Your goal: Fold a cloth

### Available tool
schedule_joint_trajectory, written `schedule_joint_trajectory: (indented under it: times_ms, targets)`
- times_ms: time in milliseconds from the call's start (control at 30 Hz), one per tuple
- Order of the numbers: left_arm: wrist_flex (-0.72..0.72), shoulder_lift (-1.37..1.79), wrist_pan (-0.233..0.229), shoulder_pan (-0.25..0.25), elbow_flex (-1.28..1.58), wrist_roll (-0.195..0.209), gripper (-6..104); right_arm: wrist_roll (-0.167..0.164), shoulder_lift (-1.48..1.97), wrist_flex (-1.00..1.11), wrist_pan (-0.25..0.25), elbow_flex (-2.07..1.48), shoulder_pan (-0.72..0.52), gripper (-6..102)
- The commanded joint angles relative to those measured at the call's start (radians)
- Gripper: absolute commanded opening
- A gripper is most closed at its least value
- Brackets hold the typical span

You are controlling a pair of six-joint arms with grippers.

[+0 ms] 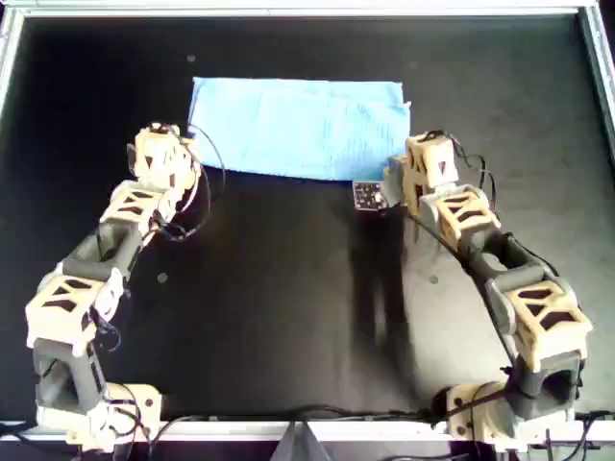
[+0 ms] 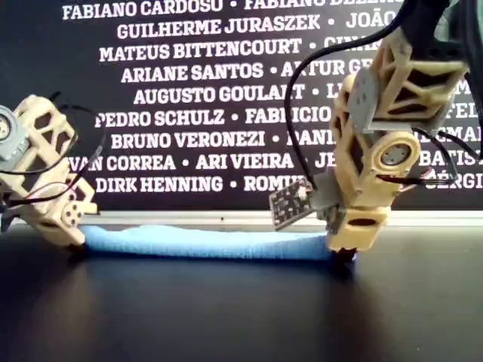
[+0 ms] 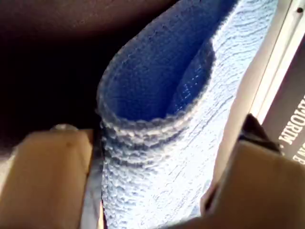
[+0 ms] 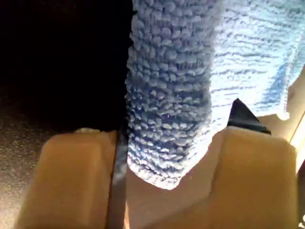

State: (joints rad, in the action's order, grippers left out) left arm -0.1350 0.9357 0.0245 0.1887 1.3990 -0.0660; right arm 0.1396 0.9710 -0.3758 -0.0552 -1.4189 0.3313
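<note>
both claws on the near edge of the cloth

the cloth point(image 1: 300, 128) lies on the black surface point(image 1: 288, 307) toward the far side in the overhead view, just short of the metal rail point(image 1: 288, 10). it forms a wide, flat, light-blue rectangle. in the exterior view it shows as a low blue strip point(image 2: 204, 243) on the surface, running between the two arm ends.

one arm point(image 1: 159, 158) reaches the cloth's near corner at the overhead view's left. the other arm point(image 1: 423, 168) reaches the near corner at the overhead view's right. a small circuit board point(image 1: 368, 195) sticks out beside that arm's tip. the wrist views do not settle which of these arms is the first and which the second.

my first claw point(image 3: 152, 191) has the cloth point(image 3: 157, 124) between its two tan fingers point(image 3: 47, 176). the fabric fills the gap from one finger to the other, so the claw is pinching the cloth. above the fingers two layers gape apart into an open pocket, darker blue inside.

my second claw point(image 4: 167, 176) pinches the cloth point(image 4: 171, 95) too: a thick, nubby edge hangs down between its fingers point(image 4: 76, 181) and touches them on both sides.

behind the surface in the exterior view stands a dark banner point(image 2: 189, 75) with names printed in white.
</note>
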Motion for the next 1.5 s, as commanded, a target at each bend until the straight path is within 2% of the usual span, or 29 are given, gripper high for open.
schedule_joint_trajectory:
  times_ms: [0, 167, 300, 433, 567, 900, 1167, 1233, 1467]
  targets:
    - [-0.012, 0.011, 0.0, 0.021, -0.018, 0.005, 84, 0.005, 0.029, -0.006, 0.009, 0.066, 0.005, 67]
    - [-0.009, 0.026, 0.0, 0.02, -0.02, 0.005, 57, 0.005, 0.031, -0.005, 0.009, 0.071, -0.002, 34]
    - [-0.006, 0.026, 0.002, 0.02, -0.02, 0.005, 34, 0.005, 0.028, -0.002, 0.009, 0.084, -0.003, 15]
    - [-0.006, 0.026, 0.002, 0.02, -0.021, 0.02, 13, 0.005, 0.026, -0.002, 0.009, 0.097, -0.005, 2]
    - [-0.005, 0.028, 0.002, 0.02, -0.021, 0.021, -1, 0.005, 0.026, -0.002, 0.009, 0.097, -0.006, -2]
    - [-0.015, 0.12, 0.002, 0.02, 0.02, 0.008, -2, -0.006, 0.11, -0.003, 0.009, 0.087, 0.006, -2]
    - [-0.015, 0.41, 0.002, 0.02, 0.239, 0.006, -2, -0.009, 0.304, -0.005, 0.009, 0.0, 0.009, -2]
    - [-0.015, 0.477, 0.002, 0.02, 0.305, 0.009, -2, 0.003, 0.341, -0.005, 0.009, -0.051, 0.011, -2]
    - [-0.015, 0.721, 0.002, 0.021, 0.551, 0.02, -2, 0.003, 0.532, -0.005, 0.011, -0.281, 0.012, -2]
